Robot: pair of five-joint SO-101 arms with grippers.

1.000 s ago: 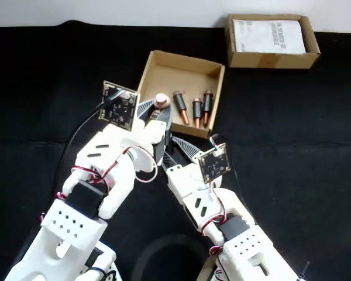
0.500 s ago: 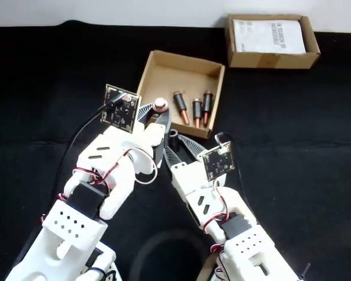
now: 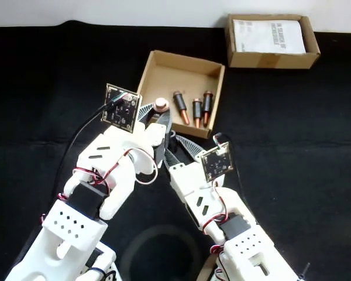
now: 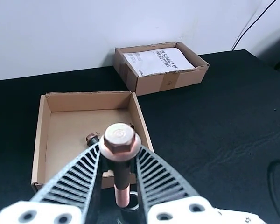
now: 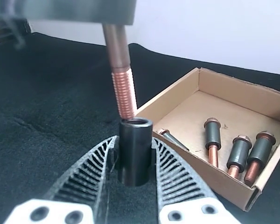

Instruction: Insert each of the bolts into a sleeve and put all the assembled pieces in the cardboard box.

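We see a black counter (image 3: 292,146) carrying an open cardboard box (image 3: 178,75). A second box (image 3: 269,60), holding a booklet (image 3: 269,35), sits well apart behind it. The left pincer (image 4: 118,150) and right pincer (image 5: 134,140) meet just beside the first box's near wall, each closed on a part. Four assembled pieces (image 3: 196,110) lie in that box. The left pincer grips a copper bolt (image 4: 119,138) under its head, shank down. The right pincer clamps a black sleeve (image 5: 135,151) upright, with the bolt's threaded tip at its mouth.
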